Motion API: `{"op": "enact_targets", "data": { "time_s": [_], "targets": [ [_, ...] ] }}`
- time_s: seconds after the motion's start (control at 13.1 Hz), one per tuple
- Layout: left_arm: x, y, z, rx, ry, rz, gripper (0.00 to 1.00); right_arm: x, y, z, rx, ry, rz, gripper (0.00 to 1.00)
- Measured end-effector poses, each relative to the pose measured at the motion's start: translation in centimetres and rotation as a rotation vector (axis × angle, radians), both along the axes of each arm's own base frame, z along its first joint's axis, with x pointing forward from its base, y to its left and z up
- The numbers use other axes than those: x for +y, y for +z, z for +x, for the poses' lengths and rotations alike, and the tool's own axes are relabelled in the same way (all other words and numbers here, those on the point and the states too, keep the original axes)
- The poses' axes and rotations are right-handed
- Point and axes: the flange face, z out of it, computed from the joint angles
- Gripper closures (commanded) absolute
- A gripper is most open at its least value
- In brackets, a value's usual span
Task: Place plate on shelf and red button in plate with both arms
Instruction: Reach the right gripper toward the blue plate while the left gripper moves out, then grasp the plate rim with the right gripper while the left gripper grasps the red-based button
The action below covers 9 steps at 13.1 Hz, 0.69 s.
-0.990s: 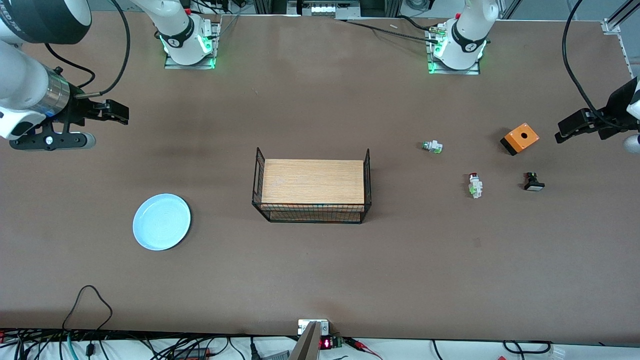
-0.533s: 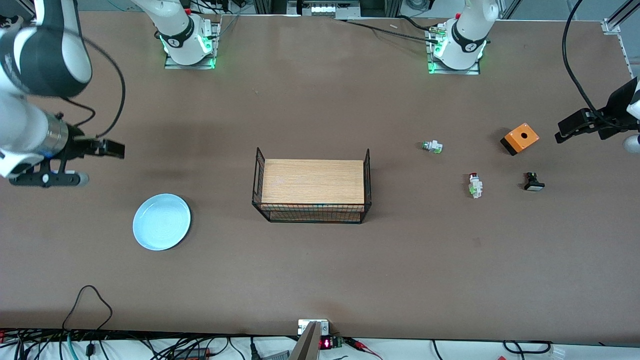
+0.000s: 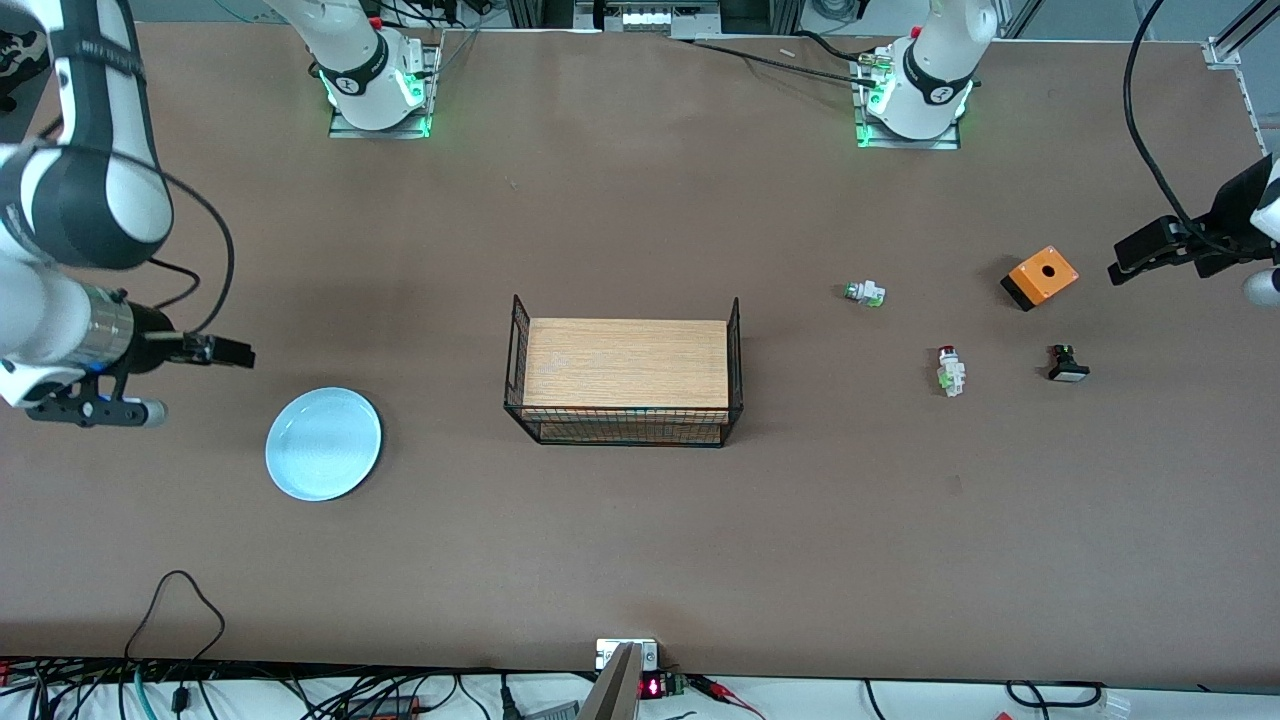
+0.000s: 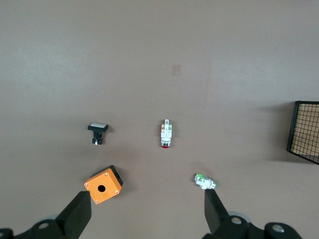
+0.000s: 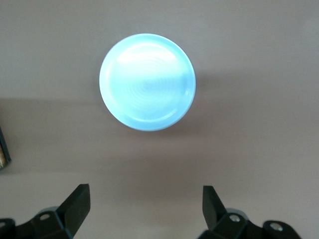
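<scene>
Plate (image 3: 323, 443), round shallow pale-blue, rigid, likely slick and breakable; lies flat on desk (image 3: 640, 550) toward right arm's end. We'd pinch its rim.

Red-capped cream button switch (image 3: 949, 370), light, small; we'd grip its blocky body.

Right tool (image 5: 144, 199) released, over desk beside plate. Left tool (image 4: 148, 208) released, over desk near orange box (image 3: 1040, 277).

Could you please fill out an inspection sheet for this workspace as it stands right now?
Surface: brown table, flat, no spills seen.
Job's things: plate lies toward the right arm's end; red button lies on its side toward the left arm's end; shelf, a wire basket with wooden board, is mid-table. None is held.
Clutter: green button, orange box, black button.
Grippers: right gripper open, above bare table beside the plate; left gripper open, above the orange box and green button.
Cables: bundles along the table edge nearest the camera.
Surroundings: white robot arms on metal mounts and frame parts at the far table edge.
</scene>
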Motion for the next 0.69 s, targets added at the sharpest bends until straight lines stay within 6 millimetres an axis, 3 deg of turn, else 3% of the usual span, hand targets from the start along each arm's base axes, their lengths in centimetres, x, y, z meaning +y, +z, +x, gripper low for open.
{"op": "enact_targets", "data": {
  "time_s": [0.3, 0.46, 0.69],
  "targets": [
    [-1.1, -4.2, 0.6, 0.122, -0.022, -0.009, 0.0, -7.2, -10.3, 1.7, 0.024, -0.15, 0.068, 0.0],
    [-1.2, -5.7, 0.9, 0.164, -0.026, -0.009, 0.0, -8.0, -13.9, 2.1, 0.026, -0.168, 0.069, 0.0],
    [-0.8, -7.6, 1.4, 0.205, -0.028, 0.017, 0.0, -7.0, -16.3, 2.8, 0.01, -0.165, 0.076, 0.0]
  ]
}}
